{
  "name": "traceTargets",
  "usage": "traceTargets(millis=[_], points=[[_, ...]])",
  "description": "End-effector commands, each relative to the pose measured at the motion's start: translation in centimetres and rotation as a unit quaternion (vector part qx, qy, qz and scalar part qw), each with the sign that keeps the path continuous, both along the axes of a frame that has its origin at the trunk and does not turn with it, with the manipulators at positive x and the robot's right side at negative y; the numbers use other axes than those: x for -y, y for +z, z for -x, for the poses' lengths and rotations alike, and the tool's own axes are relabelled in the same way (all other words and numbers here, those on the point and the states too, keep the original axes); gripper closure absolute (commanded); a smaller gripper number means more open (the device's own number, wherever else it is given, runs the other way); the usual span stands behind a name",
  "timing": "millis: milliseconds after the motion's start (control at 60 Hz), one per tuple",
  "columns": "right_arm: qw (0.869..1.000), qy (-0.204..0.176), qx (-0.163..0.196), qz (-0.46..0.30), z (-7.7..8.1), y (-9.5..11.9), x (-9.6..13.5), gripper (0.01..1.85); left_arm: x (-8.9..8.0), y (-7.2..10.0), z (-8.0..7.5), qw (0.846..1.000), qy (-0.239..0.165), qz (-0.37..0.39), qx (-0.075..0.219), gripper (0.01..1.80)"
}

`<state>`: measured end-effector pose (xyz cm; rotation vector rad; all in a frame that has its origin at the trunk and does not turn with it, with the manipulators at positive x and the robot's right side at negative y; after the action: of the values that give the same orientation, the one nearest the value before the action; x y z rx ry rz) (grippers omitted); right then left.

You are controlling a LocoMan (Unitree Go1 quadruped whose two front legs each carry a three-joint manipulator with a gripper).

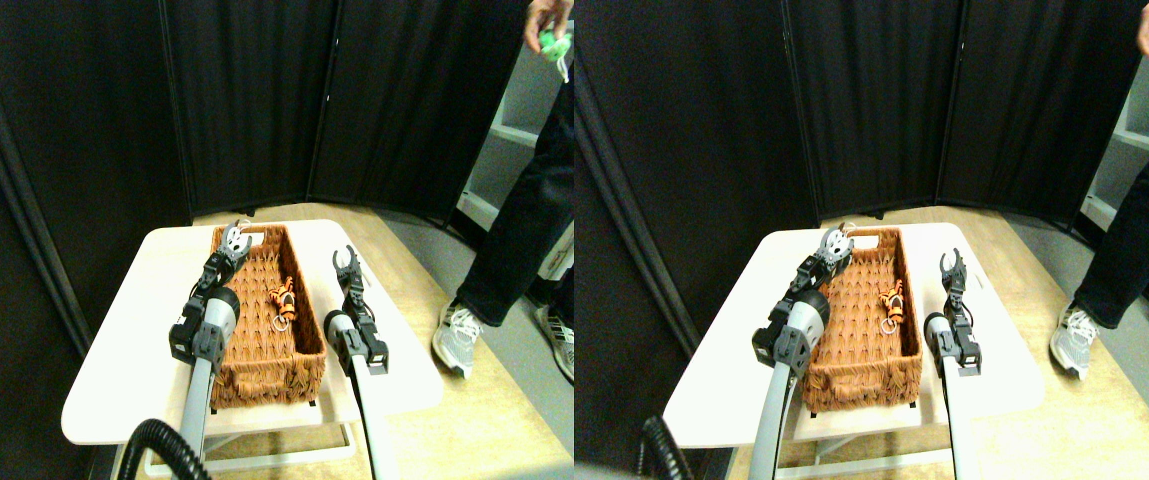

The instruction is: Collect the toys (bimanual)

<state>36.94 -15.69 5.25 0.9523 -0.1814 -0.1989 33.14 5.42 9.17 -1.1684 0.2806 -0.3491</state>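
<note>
A long brown wicker basket (259, 350) lies on the white table (134, 340). An orange-black striped toy (283, 296) lies inside it near the right wall, its metal ring toward me. My left gripper (232, 242) hangs over the basket's far left corner, shut on a small white black-spotted toy (234, 238). To the right of the basket, my right gripper (344, 262) is raised over the table, open and holding nothing. At the top right, a person's hand holds a green toy (554, 44) well above the table.
The person stands right of the table, with dark trousers (524, 230) and a white shoe (456, 338) near the table's right edge. Black curtains close off the back and left. White shelves (514, 130) stand at the far right.
</note>
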Motion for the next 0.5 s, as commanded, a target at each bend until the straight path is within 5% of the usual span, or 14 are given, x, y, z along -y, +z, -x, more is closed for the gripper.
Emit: traceTargets(millis=[17, 183, 267, 500], points=[[1.0, 0.006, 0.027, -0.008, 0.1, 1.1, 0.1, 1.79, -0.1, 0.6, 0.1, 1.0, 0.004, 0.006, 0.011, 1.8], [1.0, 0.005, 0.026, -0.011, 0.1, 1.1, 0.2, 1.78, -0.4, 0.3, 0.0, 1.0, -0.016, 0.001, 0.003, 1.76], [1.0, 0.008, 0.024, -0.014, 0.1, 1.2, 0.2, 1.77, -0.7, 0.3, 0.2, 1.0, -0.019, -0.012, -0.004, 1.41], [1.0, 0.007, 0.028, -0.003, 0.4, 1.2, 0.3, 1.77, -1.7, 0.6, 0.7, 1.0, 0.006, -0.024, 0.004, 1.07]])
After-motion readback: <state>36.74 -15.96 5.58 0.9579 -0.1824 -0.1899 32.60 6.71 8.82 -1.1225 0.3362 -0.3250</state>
